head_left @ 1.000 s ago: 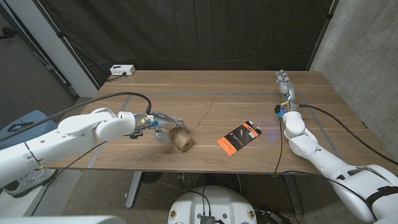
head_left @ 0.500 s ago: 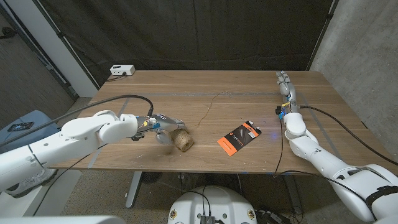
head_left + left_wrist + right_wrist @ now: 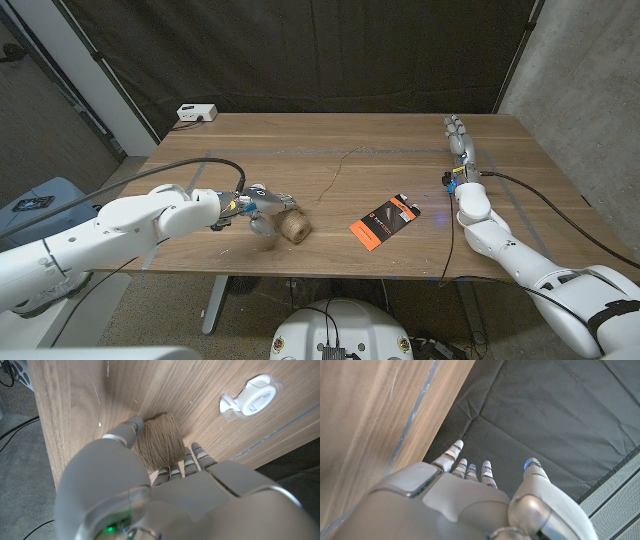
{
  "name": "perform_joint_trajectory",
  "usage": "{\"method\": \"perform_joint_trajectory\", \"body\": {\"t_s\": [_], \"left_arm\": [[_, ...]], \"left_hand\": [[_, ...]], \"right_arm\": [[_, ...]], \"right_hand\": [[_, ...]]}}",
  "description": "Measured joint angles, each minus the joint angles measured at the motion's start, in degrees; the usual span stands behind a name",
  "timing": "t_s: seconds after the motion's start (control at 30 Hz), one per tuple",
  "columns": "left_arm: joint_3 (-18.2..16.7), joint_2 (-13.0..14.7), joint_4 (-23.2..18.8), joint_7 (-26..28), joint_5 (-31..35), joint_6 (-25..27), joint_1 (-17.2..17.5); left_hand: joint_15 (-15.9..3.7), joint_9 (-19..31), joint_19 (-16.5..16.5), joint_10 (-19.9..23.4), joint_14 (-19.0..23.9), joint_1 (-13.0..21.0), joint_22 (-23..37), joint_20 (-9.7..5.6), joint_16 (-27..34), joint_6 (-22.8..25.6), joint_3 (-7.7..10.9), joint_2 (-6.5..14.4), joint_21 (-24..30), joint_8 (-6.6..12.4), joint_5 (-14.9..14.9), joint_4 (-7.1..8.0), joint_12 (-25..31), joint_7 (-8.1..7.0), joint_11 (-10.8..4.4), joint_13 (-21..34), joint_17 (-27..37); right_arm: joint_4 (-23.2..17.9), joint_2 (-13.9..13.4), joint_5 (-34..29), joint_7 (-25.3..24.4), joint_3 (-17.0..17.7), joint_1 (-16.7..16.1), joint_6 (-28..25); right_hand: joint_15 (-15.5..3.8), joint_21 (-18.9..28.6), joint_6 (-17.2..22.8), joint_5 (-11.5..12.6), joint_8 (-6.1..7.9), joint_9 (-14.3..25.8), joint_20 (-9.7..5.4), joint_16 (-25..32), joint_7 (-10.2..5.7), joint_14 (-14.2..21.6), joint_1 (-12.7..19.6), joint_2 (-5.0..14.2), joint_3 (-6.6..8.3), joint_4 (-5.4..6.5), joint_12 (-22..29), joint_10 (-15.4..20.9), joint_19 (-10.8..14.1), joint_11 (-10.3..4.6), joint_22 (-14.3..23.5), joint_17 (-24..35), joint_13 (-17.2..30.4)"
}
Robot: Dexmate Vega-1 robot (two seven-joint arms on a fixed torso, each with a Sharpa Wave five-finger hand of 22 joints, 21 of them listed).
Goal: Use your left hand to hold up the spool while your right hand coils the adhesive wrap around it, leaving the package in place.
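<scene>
A spool of brown twine (image 3: 293, 227) lies on its side near the table's front edge. My left hand (image 3: 260, 203) reaches it from the left. In the left wrist view the thumb (image 3: 128, 433) lies against one side of the spool (image 3: 160, 441) and the fingers (image 3: 193, 456) against the other, but the hand is open and does not hold it. A loose strand of twine (image 3: 335, 176) trails over the middle of the table. The orange and black package (image 3: 383, 220) lies flat to the right of the spool. My right hand (image 3: 459, 136) is far off at the back right, fingers (image 3: 461, 462) straight, holding nothing.
A white tape dispenser (image 3: 251, 396) sits on the wood close to the spool. A small white box (image 3: 196, 113) stands at the table's back left corner. A black curtain (image 3: 550, 415) hangs behind the table, and cables run along both arms.
My left forearm has slid a little towards the spool, with the hand staying at it. The spool, package and right hand have not moved.
</scene>
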Motion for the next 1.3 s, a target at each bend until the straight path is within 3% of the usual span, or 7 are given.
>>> {"method": "perform_joint_trajectory", "body": {"t_s": [0.33,0.6,1.3], "left_arm": [[-0.95,0.43,0.88,7.77,2.80,-0.16,2.66],[-0.81,-0.48,1.44,11.29,5.41,0.23,3.47],[0.95,-3.10,2.51,14.36,8.11,1.49,3.32]], "left_hand": [[-0.76,0.59,1.38,1.63,1.79,2.51,0.31,0.20,1.68,3.16,-0.48,0.18,0.06,1.77,-0.46,-0.48,1.41,-0.87,-0.95,0.63,1.26],[-0.34,0.91,1.90,2.41,2.24,3.19,0.31,0.29,2.56,4.40,-1.00,0.25,0.06,2.60,-0.71,-0.43,2.09,-0.73,-0.67,1.12,2.03],[-1.48,2.52,5.06,6.16,5.99,6.09,0.58,0.41,7.00,9.27,-3.58,0.27,1.09,6.18,-1.77,-0.06,5.61,-0.51,-1.37,3.42,5.11]], "right_arm": [[0.81,0.28,-0.10,-0.27,-0.05,0.00,1.01],[3.76,0.74,-0.03,0.07,-0.05,0.63,2.65],[11.23,2.16,1.24,2.37,-0.75,3.28,6.45]], "right_hand": [[0.00,0.00,-0.32,0.00,0.00,0.00,0.00,0.00,-0.32,0.00,0.00,0.00,0.25,-0.25,0.00,0.00,0.00,0.00,0.00,0.00,0.00],[0.00,0.00,-0.32,0.00,0.00,0.00,0.00,0.00,-0.32,0.00,0.00,0.00,0.25,-0.25,0.00,0.00,0.00,0.00,0.00,0.12,0.00],[-0.01,0.00,-0.31,0.00,0.00,0.00,0.33,0.00,-0.31,0.01,-0.30,0.30,0.24,-0.24,0.00,0.01,0.33,-0.01,0.00,0.12,0.00]]}}
